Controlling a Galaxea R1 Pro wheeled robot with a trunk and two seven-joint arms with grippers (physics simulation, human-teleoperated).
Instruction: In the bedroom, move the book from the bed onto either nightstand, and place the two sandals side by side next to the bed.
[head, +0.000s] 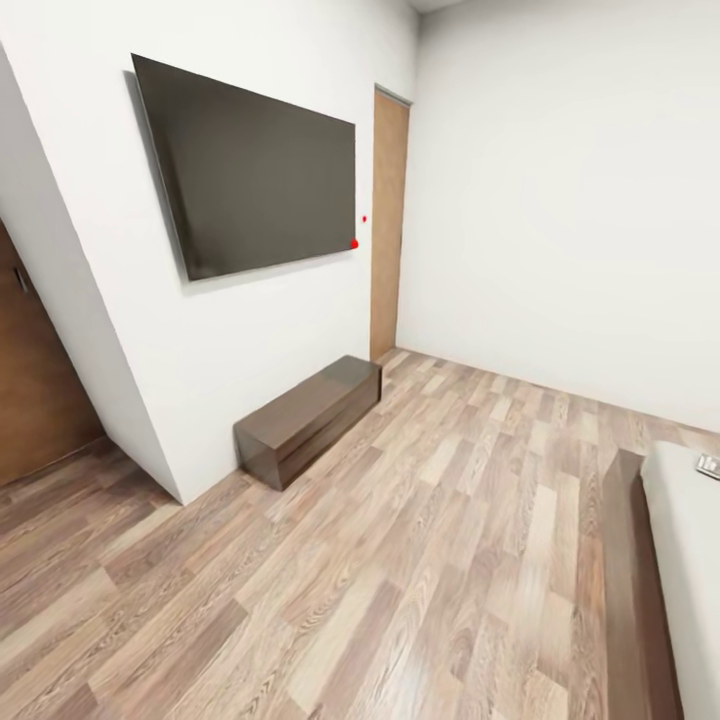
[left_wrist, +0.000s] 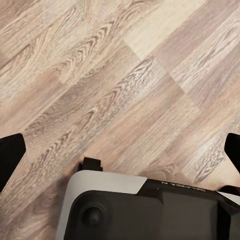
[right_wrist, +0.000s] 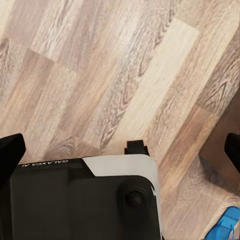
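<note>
Currently in transit: both grippers (left_wrist: 120, 150) (right_wrist: 120, 150) gape empty; turn toward bed (head: 690, 560), keeping clear of sandal (right_wrist: 225, 225).

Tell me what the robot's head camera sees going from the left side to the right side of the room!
Brown door → big dark TV on the wall → low brown cabinet → tall narrow wooden door → bed, with a small thing on it, maybe the book.

White walls (head: 560, 200), plank floor (head: 420, 560), wall-mounted television (head: 255, 170)
</note>
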